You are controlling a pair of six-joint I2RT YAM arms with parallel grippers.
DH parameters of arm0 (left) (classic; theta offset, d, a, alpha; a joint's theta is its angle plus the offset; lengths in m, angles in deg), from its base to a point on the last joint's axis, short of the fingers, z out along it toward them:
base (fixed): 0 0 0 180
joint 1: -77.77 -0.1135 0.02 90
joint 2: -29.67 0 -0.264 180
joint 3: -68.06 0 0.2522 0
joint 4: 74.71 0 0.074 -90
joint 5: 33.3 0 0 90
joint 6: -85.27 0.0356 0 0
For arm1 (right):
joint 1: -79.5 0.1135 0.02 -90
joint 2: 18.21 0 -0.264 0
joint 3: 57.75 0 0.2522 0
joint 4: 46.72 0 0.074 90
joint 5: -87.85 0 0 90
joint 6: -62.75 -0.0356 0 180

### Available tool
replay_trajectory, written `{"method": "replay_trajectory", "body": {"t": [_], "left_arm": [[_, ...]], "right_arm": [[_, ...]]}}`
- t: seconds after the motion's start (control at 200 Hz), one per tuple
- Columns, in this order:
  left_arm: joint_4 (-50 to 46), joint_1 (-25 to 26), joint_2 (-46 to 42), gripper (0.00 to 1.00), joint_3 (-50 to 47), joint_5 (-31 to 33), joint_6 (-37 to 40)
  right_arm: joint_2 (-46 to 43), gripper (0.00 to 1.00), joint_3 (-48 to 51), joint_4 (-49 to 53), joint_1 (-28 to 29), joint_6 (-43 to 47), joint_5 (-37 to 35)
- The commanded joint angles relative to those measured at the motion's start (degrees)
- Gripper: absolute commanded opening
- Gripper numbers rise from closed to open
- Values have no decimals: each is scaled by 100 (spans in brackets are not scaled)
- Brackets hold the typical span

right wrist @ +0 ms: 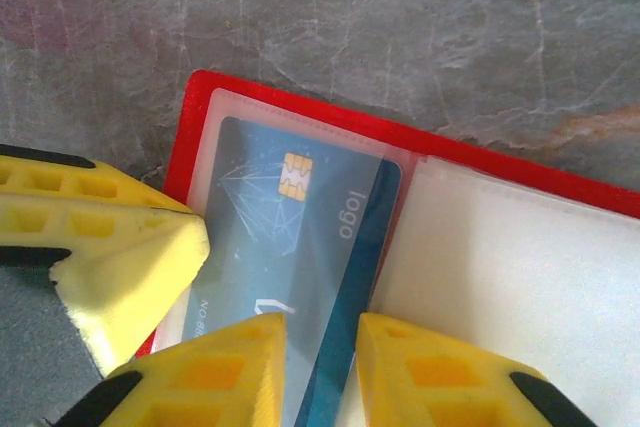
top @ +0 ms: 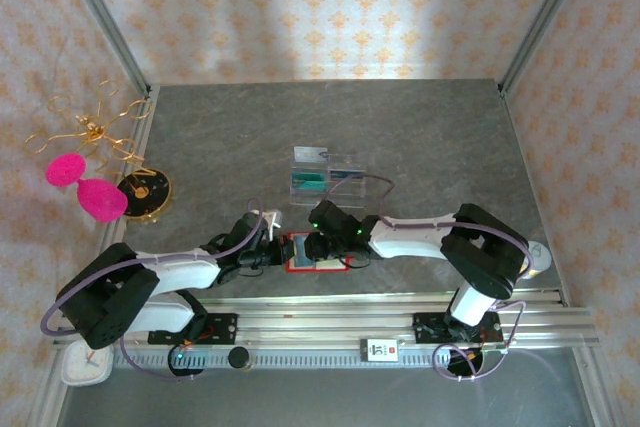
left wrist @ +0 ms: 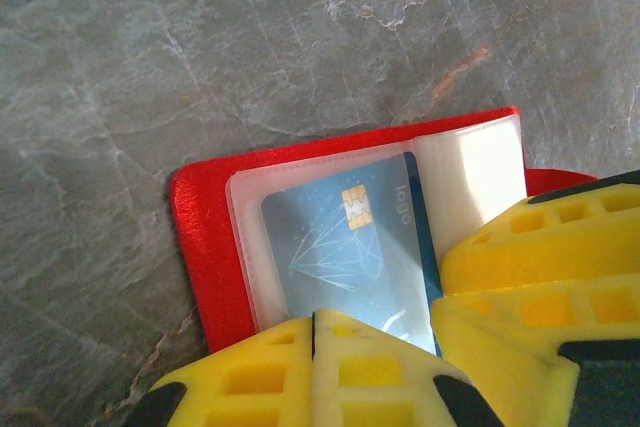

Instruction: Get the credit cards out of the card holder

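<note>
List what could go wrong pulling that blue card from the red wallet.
1. The credit card sits inside a clear sleeve; the right gripper, jaws slightly apart over the card's edge, may pinch sleeve and card together.
2. The left gripper, jaws shut, seems to press only one edge of the card holder, so it could slide or lift with the pull.

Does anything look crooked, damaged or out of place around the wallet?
Nothing stands out: the red folding wallet lies open flat on the grey table, its blue chip card straight inside the clear plastic sleeve.
</note>
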Motion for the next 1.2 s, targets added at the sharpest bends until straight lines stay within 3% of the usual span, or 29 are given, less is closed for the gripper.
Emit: {"method": "replay_trajectory", "body": {"t": [0.0, 0.24, 0.506, 0.681, 0.896, 1.191], "left_arm": [[-539, 26, 130, 3, -235, 101, 97], [-469, 10, 217, 2, -244, 84, 94], [-437, 6, 94, 2, -235, 38, 76], [-359, 8, 138, 2, -261, 21, 59], [-364, 8, 102, 2, -279, 29, 68], [-288, 5, 179, 0, -303, -5, 74]], "right_arm": [[-2, 27, 245, 680, -69, 8, -648], [-183, 30, 400, 848, -66, -143, -930], [-809, 30, 57, 418, 84, 330, -290], [-471, 30, -49, 8, 69, 172, 441], [-197, 28, 41, 189, -125, 1, 112], [-4, 28, 15, 251, -145, 79, 183]]}}
